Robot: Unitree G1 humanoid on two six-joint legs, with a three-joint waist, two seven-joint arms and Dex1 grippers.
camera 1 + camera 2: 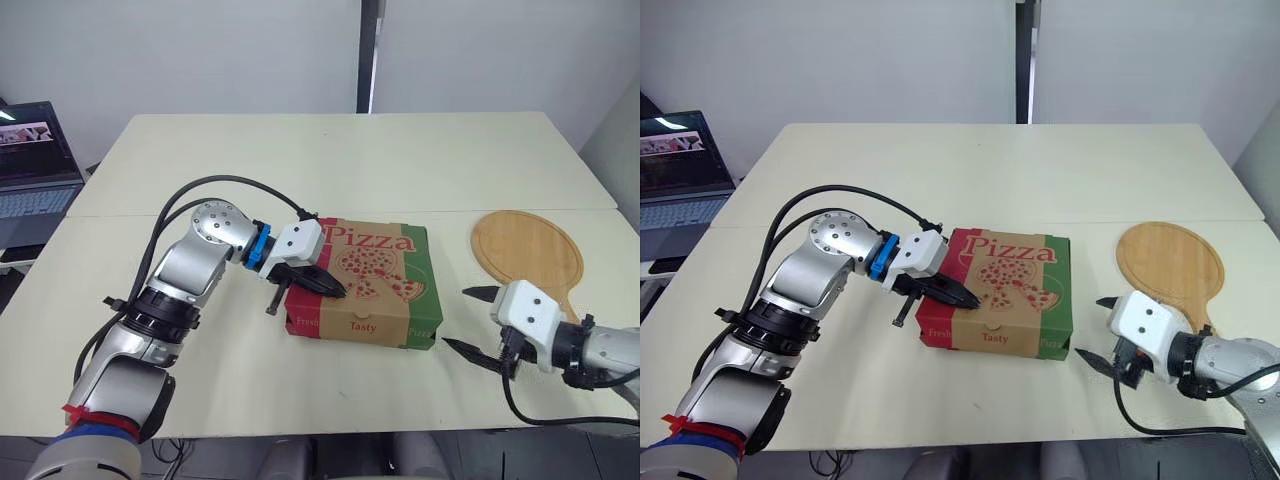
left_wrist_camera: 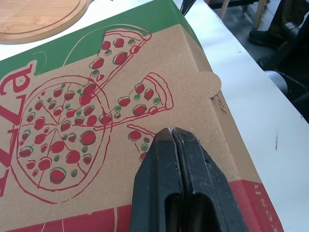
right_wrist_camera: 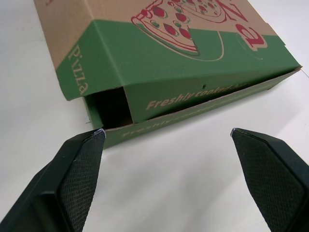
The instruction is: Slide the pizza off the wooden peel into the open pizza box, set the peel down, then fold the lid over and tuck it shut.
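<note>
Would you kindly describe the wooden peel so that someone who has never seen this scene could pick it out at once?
On the cream table, look to the robot's right of the printed pizza box. The wooden peel lies flat there, just beyond the open right claw. It is the only bare wood item: a round, pale-brown board with a handle, and nothing on it.

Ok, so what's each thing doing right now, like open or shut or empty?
Brown cardboard pizza box: lid folded down, green side flap gaping.
Round wooden peel: empty, flat on the cream table.
Grey laptop: open, screen lit.
Left black fingers: shut, over the lid.
Right black fingers: open, empty.
</note>
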